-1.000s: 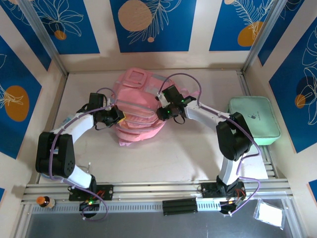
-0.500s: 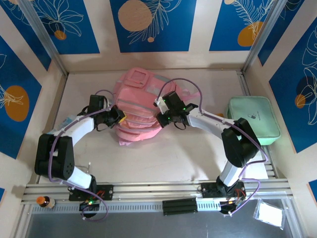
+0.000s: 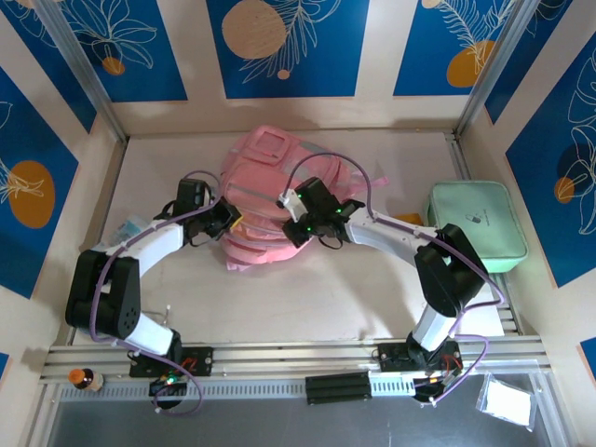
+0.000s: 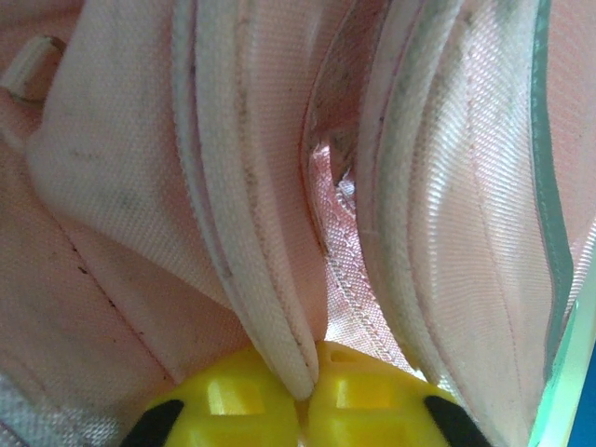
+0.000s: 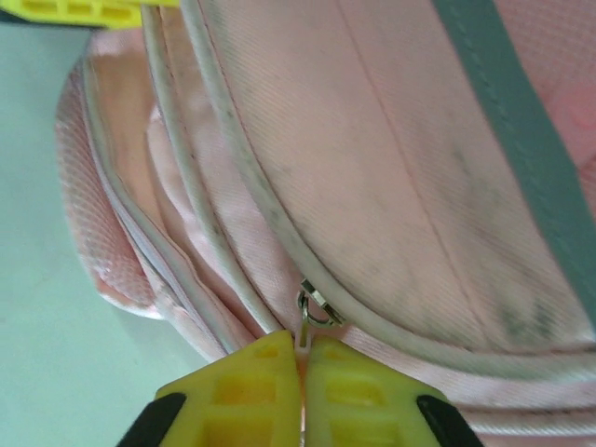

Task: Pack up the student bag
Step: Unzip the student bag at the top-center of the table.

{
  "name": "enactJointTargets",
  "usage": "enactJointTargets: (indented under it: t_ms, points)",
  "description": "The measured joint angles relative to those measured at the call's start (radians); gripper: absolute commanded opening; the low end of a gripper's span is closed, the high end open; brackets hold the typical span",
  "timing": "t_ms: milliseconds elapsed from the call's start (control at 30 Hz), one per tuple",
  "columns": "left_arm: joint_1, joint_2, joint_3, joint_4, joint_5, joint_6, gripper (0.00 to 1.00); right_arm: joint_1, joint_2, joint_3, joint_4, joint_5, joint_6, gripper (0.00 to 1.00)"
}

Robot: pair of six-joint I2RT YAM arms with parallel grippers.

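Robot lab test cell: left arm [image 3: 140, 244] & right arm [image 3: 410, 235] bolted to alu rail [image 3: 298, 358]; blue printed backdrop panels [image 3: 279, 47] (leaf + circle pattern) box the table [image 3: 307, 298] on 3 sides.

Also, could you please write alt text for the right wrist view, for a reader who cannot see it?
The right gripper, yellow-tipped, is shut on a small metal zip pull at a piped seam of the soft pink fabric backpack. A grey trim band crosses its upper right.

student bag [image 3: 261, 172] 1; case [image 3: 477, 226] 1; left hand [image 3: 229, 222], right hand [image 3: 292, 231] 2
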Motion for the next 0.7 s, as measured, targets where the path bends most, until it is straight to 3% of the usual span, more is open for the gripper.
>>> enactJointTargets:
  t_ms: [133,267,433,700]
  points:
    - [-0.008,-0.028,0.014,-0.07,-0.048,0.066,0.38,0.003,-0.016,-0.006,0.0,0.006,0.052,0.36]
    - [-0.045,-0.098,0.07,-0.21,-0.136,0.17,0.46,-0.038,-0.122,-0.065,0.001,-0.017,0.114,0.5]
    - [-0.184,-0.133,0.212,-0.366,-0.278,0.277,0.5,-0.141,-0.238,-0.083,0.008,-0.024,0.248,0.56]
    - [-0.459,-0.044,0.375,-0.484,-0.504,0.312,0.53,-0.241,-0.208,-0.066,-0.003,-0.046,0.493,0.62]
